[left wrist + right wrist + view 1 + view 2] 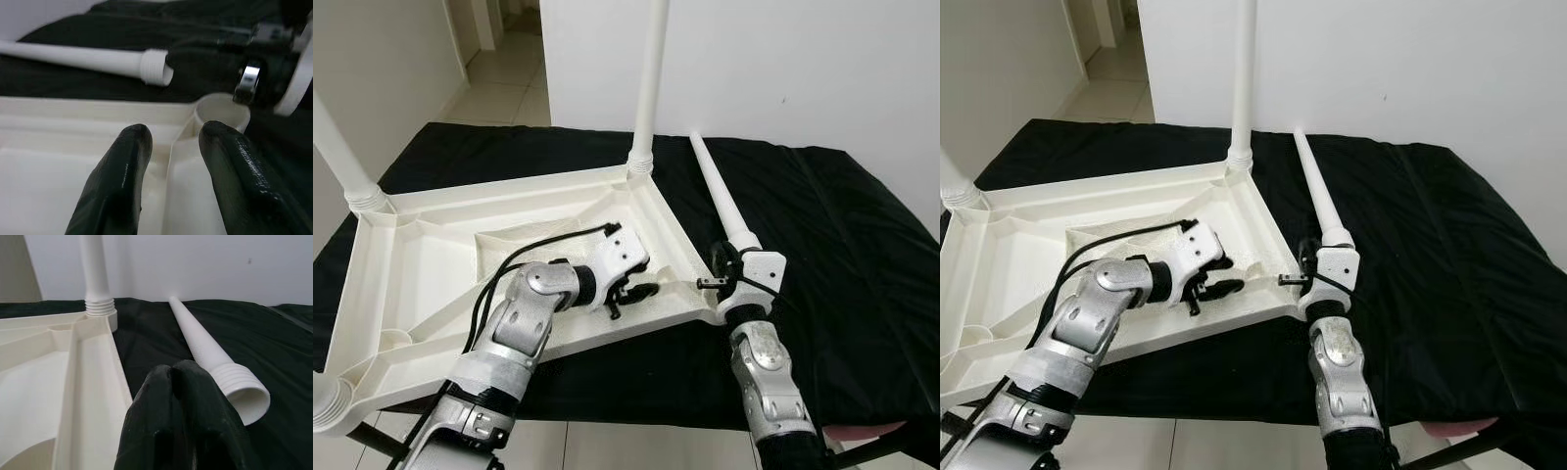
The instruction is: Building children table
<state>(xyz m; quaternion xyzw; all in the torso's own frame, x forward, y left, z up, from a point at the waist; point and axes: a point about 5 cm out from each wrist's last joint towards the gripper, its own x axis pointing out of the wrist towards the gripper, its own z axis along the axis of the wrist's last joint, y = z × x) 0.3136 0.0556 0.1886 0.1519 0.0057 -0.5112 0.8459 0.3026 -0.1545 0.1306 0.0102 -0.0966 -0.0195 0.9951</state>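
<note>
Nearest, the left gripper [634,294] hovers over the ribbed underside of the upturned white plastic tabletop [431,255], its glossy black fingers apart by the empty corner socket [222,110]. The right gripper [178,396], fingers pressed together, hovers beside the loose tapered leg [720,196] with its threaded end, on the black-draped worktop [842,245]. Beyond stands a fitted leg [651,78].

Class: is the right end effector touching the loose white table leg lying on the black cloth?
Cannot tell. In the right wrist view the shut right end effector overlaps the loose leg near its threaded end, so no gap or contact shows plainly.
</note>
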